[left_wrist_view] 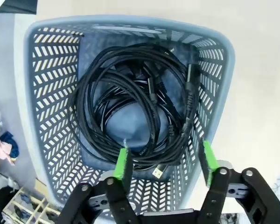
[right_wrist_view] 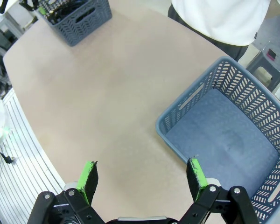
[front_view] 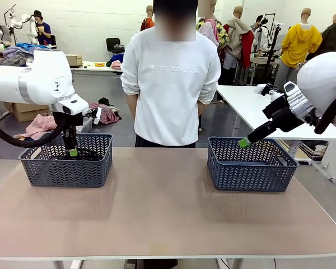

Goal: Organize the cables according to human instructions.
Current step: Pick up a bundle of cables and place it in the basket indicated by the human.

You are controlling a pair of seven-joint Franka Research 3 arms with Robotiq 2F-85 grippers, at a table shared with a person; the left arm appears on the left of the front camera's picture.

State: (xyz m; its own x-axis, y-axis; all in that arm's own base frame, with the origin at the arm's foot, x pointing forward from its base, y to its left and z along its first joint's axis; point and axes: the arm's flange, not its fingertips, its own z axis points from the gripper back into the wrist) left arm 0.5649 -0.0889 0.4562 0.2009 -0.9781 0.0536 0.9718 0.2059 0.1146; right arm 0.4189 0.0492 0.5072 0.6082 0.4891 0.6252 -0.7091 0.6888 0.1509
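Several black cables (left_wrist_view: 135, 102) lie in overlapping round coils on the floor of the left grey basket (left_wrist_view: 130, 23), plug ends among the loops. My left gripper (left_wrist_view: 165, 161) hangs open just above them, with nothing between its green pads (left_wrist_view: 122, 163). In the front view it points down into that basket (front_view: 66, 168). My right gripper (right_wrist_view: 142, 173) is open and holds nothing, over the table beside the right basket (right_wrist_view: 224, 140), which has a bare floor. From the front it shows against the middle of that basket's (front_view: 252, 171) rear wall.
A person in a white top (front_view: 171, 84) stands at the far edge between the baskets, arms behind the back. The tan tabletop (front_view: 162, 207) stretches bare between and in front of the baskets. Another white table (front_view: 252, 106) stands behind on the right.
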